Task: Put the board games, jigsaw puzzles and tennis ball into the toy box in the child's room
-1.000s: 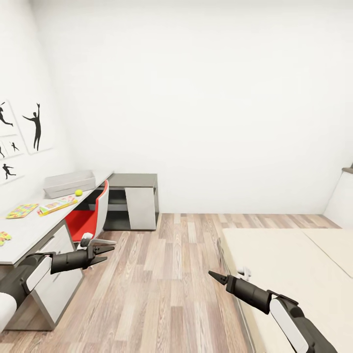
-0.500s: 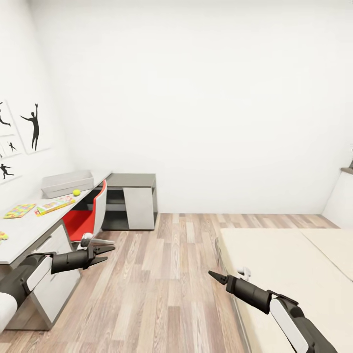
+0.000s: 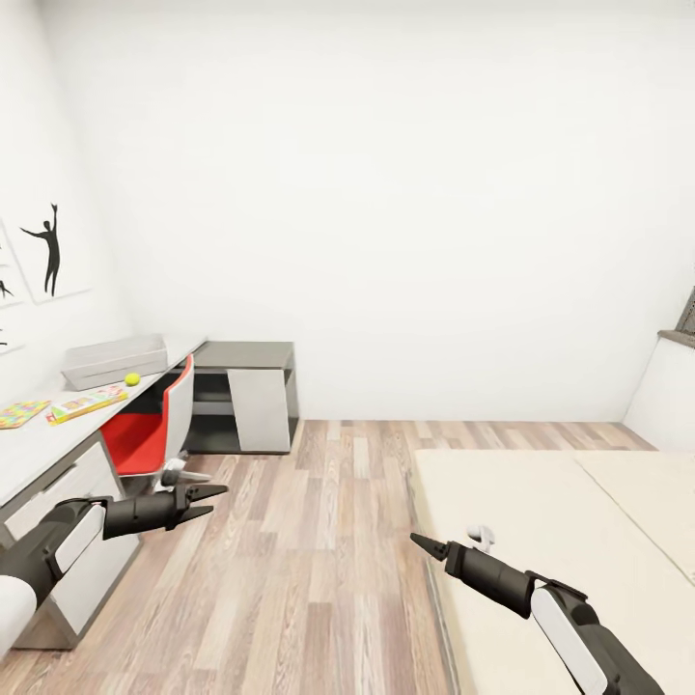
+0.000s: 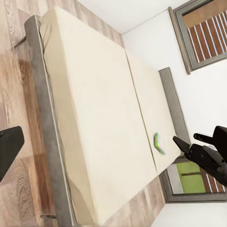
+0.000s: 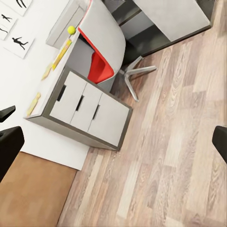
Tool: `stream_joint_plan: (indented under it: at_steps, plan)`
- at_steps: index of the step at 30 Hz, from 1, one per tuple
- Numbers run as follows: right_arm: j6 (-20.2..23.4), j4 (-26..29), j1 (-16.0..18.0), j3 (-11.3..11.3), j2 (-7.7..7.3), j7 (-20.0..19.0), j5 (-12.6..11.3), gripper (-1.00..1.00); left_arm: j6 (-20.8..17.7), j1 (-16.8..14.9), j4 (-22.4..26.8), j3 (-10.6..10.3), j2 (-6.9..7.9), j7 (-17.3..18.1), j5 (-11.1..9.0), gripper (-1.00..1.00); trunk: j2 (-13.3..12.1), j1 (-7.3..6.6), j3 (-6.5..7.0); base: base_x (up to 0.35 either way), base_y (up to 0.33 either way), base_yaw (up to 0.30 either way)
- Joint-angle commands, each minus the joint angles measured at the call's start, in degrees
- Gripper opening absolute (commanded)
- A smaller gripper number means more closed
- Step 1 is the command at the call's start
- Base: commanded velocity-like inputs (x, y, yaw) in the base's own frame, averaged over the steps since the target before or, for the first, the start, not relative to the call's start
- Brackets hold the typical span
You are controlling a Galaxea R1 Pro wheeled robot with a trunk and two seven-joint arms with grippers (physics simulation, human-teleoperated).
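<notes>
Along the counter [image 3: 39, 439] by the picture wall: toy box [image 3: 113, 360] at the far end, tennis ball [image 3: 132, 379] just beside it, then a board game [image 3: 85, 403], then a jigsaw puzzle [image 3: 21, 414]. Red chair [image 3: 152, 431] tucked against that counter. Across the wood floor [image 3: 309, 550], bed [image 3: 560, 541] carrying a green-edged game [image 4: 159, 143] near its headboard. Left tool [image 3: 198, 502] spread open, empty, over the floor beside the counter; right tool [image 3: 417, 541] too, jaws apart.

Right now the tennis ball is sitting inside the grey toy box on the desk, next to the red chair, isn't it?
Not quite. In the head view the tennis ball lies on the desk in front of the grey toy box, outside it. The rest holds: the red chair stands next to the desk.
</notes>
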State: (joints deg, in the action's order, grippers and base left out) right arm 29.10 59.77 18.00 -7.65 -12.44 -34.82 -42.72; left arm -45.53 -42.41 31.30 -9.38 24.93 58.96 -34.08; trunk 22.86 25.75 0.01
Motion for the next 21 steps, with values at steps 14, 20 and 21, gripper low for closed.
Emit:
stream_joint_plan:
  at_steps: [14, 20, 21]
  plan:
    - [0.34, -0.01, 0.02, -0.08, -0.04, 0.1, -0.52, 1.0, -0.35, -0.04, -0.02, -0.28, 0.05, 0.02, -0.38, 1.0, 0.06, 0.03, -0.03, 0.0, -0.297, 0.0]
    - [0.34, -0.01, 0.02, -0.08, -0.04, 0.1, -0.52, 1.0, -0.35, -0.04, -0.02, -0.28, 0.04, 0.02, -0.38, 1.0, 0.06, 0.03, -0.03, 0.0, -0.298, 0.0]
    - [0.34, -0.01, 0.02, -0.08, -0.04, 0.11, -0.52, 1.0, -0.35, -0.04, -0.02, -0.28, 0.03, 0.02, -0.38, 1.0, 0.06, 0.03, -0.03, 0.0, -0.298, 0.0]
